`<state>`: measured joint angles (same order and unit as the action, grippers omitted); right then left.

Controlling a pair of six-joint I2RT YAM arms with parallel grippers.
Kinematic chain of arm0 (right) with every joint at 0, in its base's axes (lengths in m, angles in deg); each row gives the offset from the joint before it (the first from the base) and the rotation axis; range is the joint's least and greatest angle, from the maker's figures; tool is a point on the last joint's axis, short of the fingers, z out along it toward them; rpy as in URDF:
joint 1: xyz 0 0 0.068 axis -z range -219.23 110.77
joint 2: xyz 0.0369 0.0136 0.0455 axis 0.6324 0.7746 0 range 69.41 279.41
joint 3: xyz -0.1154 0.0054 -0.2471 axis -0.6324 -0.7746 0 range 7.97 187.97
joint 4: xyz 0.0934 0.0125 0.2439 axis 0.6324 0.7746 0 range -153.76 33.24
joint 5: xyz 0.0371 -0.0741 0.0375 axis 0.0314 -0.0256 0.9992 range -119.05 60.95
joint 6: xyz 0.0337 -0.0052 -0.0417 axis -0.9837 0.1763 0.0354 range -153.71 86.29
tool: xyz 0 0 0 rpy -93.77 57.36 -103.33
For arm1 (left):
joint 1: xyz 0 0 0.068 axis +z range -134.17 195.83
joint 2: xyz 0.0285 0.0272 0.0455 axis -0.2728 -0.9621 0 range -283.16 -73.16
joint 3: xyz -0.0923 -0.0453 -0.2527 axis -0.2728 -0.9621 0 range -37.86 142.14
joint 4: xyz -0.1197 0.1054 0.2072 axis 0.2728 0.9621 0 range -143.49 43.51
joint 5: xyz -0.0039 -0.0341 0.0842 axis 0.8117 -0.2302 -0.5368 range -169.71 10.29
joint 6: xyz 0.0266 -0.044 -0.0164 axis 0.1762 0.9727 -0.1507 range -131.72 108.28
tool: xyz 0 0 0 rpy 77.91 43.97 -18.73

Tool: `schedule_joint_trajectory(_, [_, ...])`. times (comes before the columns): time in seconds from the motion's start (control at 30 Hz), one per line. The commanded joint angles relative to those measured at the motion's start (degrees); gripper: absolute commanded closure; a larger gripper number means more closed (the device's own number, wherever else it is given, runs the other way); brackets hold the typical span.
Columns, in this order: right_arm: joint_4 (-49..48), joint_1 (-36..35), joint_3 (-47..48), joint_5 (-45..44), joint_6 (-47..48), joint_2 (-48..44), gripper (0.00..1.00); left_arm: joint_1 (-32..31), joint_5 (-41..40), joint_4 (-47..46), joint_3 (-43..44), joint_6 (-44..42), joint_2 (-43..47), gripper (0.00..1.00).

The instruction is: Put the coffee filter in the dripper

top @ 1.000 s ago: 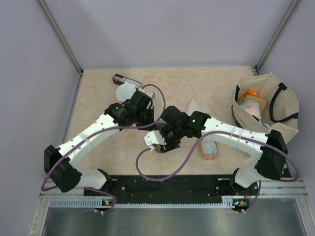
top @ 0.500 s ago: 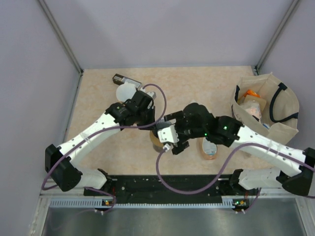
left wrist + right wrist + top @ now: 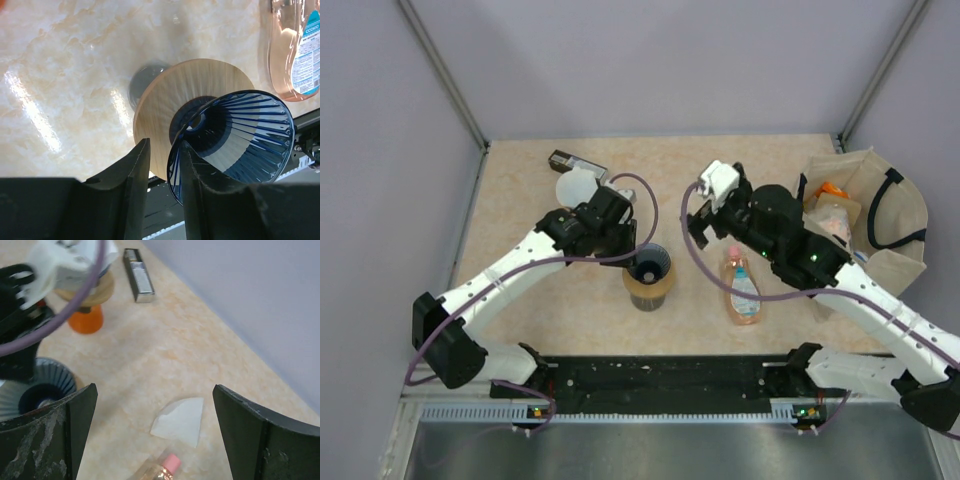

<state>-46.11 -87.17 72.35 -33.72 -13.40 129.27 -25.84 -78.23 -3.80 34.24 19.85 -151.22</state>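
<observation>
Since a second ago your right arm has swung off the dripper toward the upper right of the top view. Its gripper is spread wide and empty. The coffee filter lies flat on the desk, low in the centre of the wrist view, between the fingers, so this arm is the nearer one. Your left gripper has opened around the dripper's rim. Mind the bottle: its cap sits just beside the filter. The open room lies toward the upper frame.
</observation>
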Motion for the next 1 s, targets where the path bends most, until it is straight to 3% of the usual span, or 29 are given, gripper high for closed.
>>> schedule_joint_trajectory(0.0, [-4.9,7.2,-0.7,-4.1,-17.6,-0.9,0.01,-0.2,-3.3,0.4,1.6,-1.1,0.5,0.62])
schedule_joint_trajectory(0.1, [-1.4,11.6,0.5,-5.3,-25.2,1.9,0.01,-0.2,-4.1,2.0,4.9,-1.6,0.7,0.5])
schedule_joint_trajectory(0.2, [2.9,12.9,2.4,-12.3,-30.4,6.0,0.01,-0.2,-6.5,2.9,8.8,-2.7,1.8,0.26])
schedule_joint_trajectory(0.23, [4.4,13.0,2.9,-14.9,-32.0,7.2,0.01,-0.2,-7.3,3.0,10.0,-3.2,2.4,0.01])
schedule_joint_trajectory(0.4, [7.7,13.0,3.5,-24.2,-37.2,14.7,0.01,-0.3,-15.9,3.0,12.5,-4.7,7.5,0.01])
schedule_joint_trajectory(0.5, [9.9,13.0,5.7,-26.0,-39.9,20.5,0.01,0.2,-27.6,1.4,8.6,-4.2,15.1,0.01])
schedule_joint_trajectory(0.63, [12.3,13.0,9.7,-30.8,-43.8,28.7,0.01,1.9,-35.2,1.5,2.3,-1.7,24.1,0.01])
schedule_joint_trajectory(0.97, [17.7,11.9,19.8,-38.2,-45.4,45.7,0.09,7.4,-37.4,4.4,-11.8,4.8,32.4,0.01])
